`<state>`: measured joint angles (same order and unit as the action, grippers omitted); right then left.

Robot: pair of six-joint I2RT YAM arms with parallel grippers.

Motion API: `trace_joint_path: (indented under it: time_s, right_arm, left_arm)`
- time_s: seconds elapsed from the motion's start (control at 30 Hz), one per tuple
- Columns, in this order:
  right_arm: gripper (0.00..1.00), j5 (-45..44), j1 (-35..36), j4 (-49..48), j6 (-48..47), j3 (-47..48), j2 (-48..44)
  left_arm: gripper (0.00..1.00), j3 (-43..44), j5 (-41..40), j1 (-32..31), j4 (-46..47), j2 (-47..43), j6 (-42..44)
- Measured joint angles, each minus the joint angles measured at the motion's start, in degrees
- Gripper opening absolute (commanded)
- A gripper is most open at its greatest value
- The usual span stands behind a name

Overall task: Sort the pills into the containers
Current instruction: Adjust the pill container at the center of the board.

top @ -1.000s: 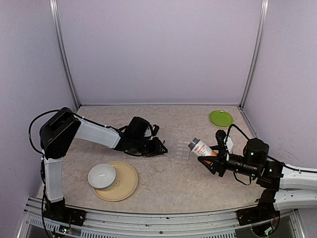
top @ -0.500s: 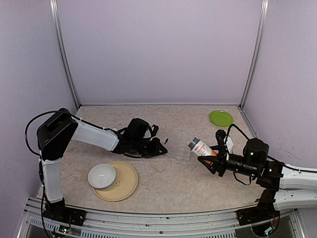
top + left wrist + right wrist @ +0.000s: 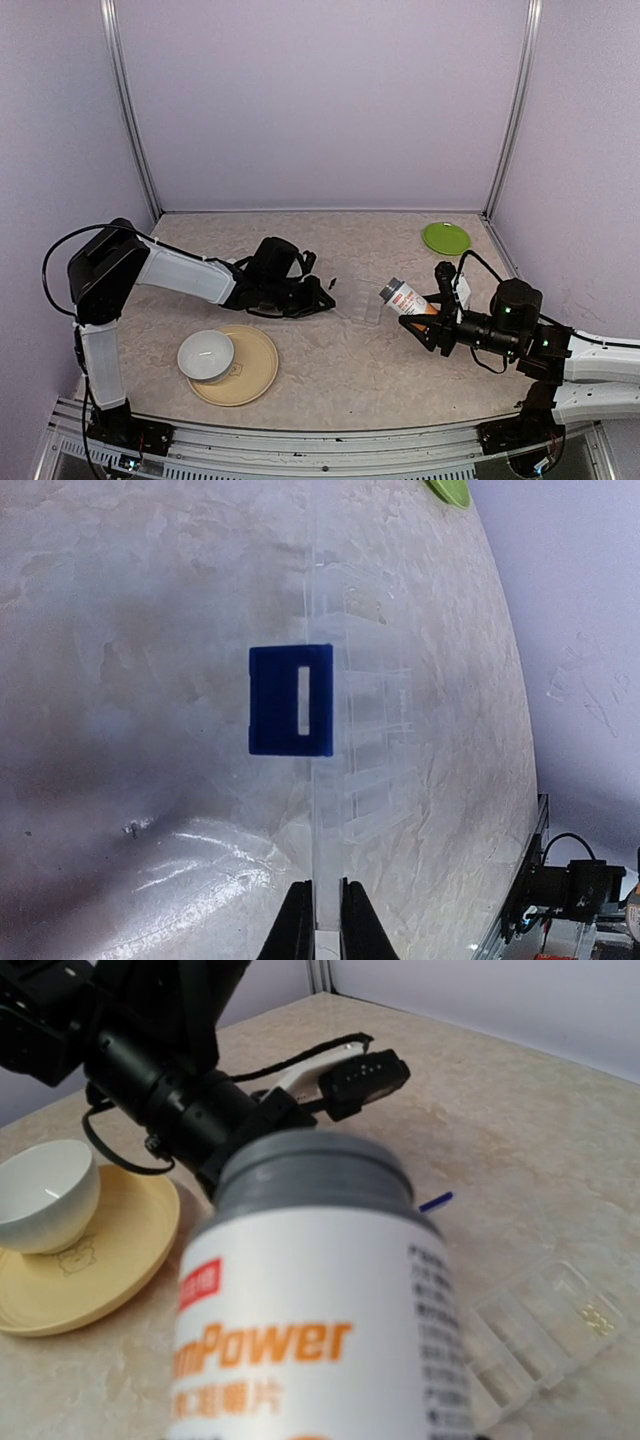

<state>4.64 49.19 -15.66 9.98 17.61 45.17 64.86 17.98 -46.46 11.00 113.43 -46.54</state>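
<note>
Arm hardware: external finish
Left arm (image 3: 185,272) and right arm (image 3: 600,368): white link shells, black joint housings, looped black cables. Left gripper (image 3: 325,291) and right gripper (image 3: 432,308): black. Green indicator lamp (image 3: 504,310) on right wrist.

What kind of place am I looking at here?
Probably a robot test booth, not a home or pharmacy: plain lilac walls with metal corner posts enclose one table, where the left gripper pinches a clear pill box and the right gripper holds a bottle.

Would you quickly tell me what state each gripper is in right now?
Left gripper: closed on a thin edge of the clear pill box.
Right gripper: holding the grey-capped bottle, tilted.
</note>
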Motion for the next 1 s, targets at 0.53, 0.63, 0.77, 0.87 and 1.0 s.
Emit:
trace_joint_path:
  time_s: [0.53,0.63,0.77,0.87,1.0]
  right_arm:
    - [0.17,0.0,0.0,-0.5,0.0,-0.6,0.4]
    - [0.17,0.0,0.0,-0.5,0.0,-0.7,0.4]
    - [0.17,0.0,0.0,-0.5,0.0,-0.7,0.5]
    - [0.17,0.0,0.0,-0.5,0.0,-0.7,0.9]
    - [0.17,-0.1,0.0,-0.5,0.0,-0.7,1.7]
  left_arm:
    - [0.07,-6.3,-2.0,-1.0,-0.4,-4.7,-6.0]
    - [0.18,-7.0,-2.0,-1.0,0.0,-4.9,-6.6]
    - [0.36,-7.9,-2.3,-1.3,0.1,-6.1,-7.4]
    - [0.48,-8.0,-2.6,-1.4,0.1,-7.3,-7.4]
    - [0.65,-8.0,-3.1,-1.4,0.1,-9.1,-6.9]
